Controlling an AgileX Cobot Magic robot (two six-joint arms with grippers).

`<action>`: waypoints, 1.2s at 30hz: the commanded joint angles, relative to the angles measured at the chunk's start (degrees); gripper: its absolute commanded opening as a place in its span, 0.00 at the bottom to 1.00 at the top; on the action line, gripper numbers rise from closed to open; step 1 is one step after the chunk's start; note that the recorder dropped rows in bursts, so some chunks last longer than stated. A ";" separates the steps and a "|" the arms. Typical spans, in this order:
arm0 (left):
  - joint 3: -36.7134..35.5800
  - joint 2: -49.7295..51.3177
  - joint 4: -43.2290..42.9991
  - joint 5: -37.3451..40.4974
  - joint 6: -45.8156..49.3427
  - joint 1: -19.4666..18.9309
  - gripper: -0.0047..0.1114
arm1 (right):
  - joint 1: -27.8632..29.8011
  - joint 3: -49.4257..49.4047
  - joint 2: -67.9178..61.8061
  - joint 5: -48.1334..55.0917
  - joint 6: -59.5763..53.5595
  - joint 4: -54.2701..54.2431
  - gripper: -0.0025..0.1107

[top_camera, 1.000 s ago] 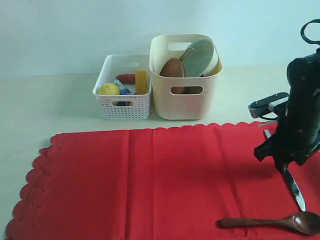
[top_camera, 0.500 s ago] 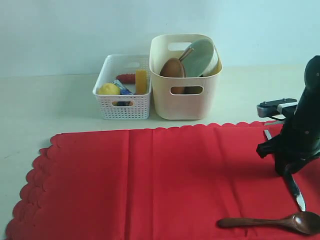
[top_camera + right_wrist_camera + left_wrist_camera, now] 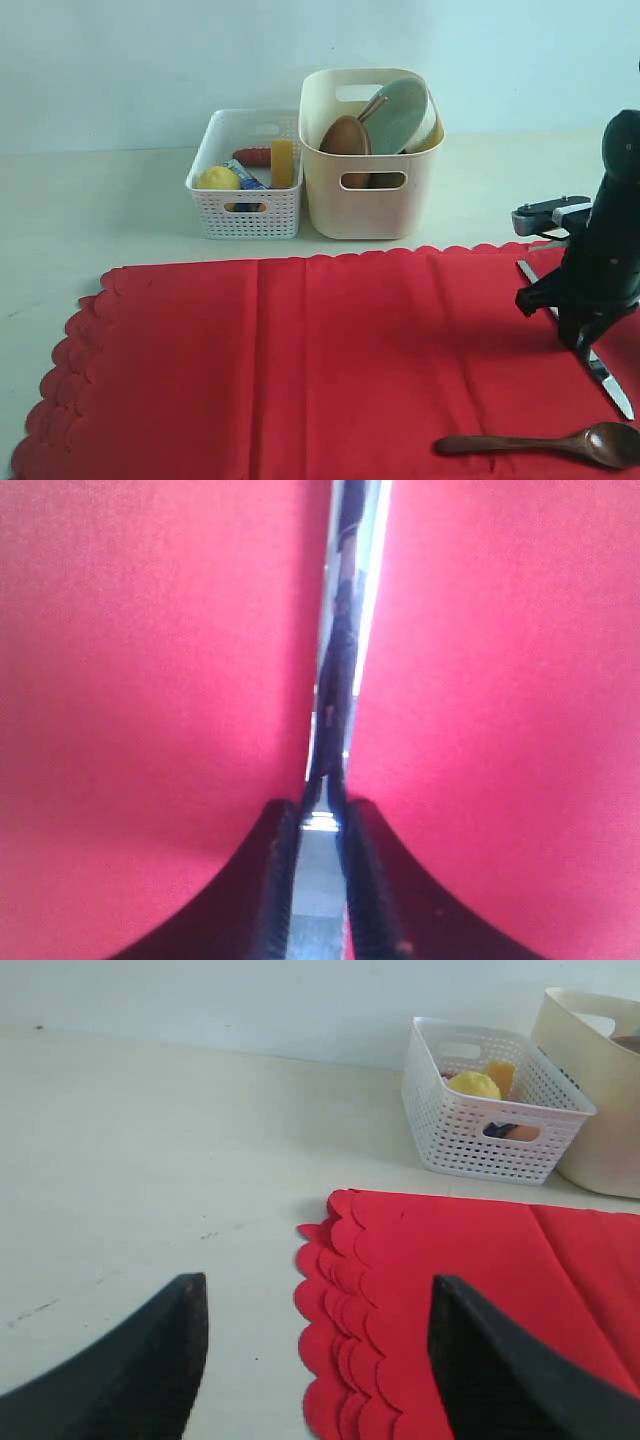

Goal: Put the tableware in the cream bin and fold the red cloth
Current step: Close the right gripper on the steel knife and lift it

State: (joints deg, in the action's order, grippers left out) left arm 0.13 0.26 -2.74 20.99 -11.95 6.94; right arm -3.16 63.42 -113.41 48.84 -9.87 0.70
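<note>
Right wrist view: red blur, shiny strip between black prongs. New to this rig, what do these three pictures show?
A two-armed robot. The exterior view sees the whole scene; each wrist view looks along one arm's end effector. The right end effector pinches a long silver knife lying on the large red scalloped cloth. The left end effector is open, empty. A dark wooden spoon lies on the cloth; a tall cream plastic bin and a white perforated basket stand beyond it.
</note>
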 commanded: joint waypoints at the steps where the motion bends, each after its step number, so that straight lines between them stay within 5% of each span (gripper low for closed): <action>1: -0.13 -0.26 0.37 -0.37 -0.32 -0.19 0.57 | 0.26 0.33 1.71 -0.91 -0.03 0.65 0.02; 24: -0.13 -0.26 0.37 -0.37 -0.32 -0.19 0.57 | 0.16 0.33 9.27 -2.66 -7.64 -10.47 0.02; 36: -0.13 -0.26 0.37 -0.37 -0.32 -0.19 0.57 | 0.16 -2.09 2.94 -4.67 -7.64 -7.55 0.02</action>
State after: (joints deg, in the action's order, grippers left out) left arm 0.13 0.26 -2.74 20.99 -11.95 6.94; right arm -3.16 61.52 -108.72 44.93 -16.95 -7.74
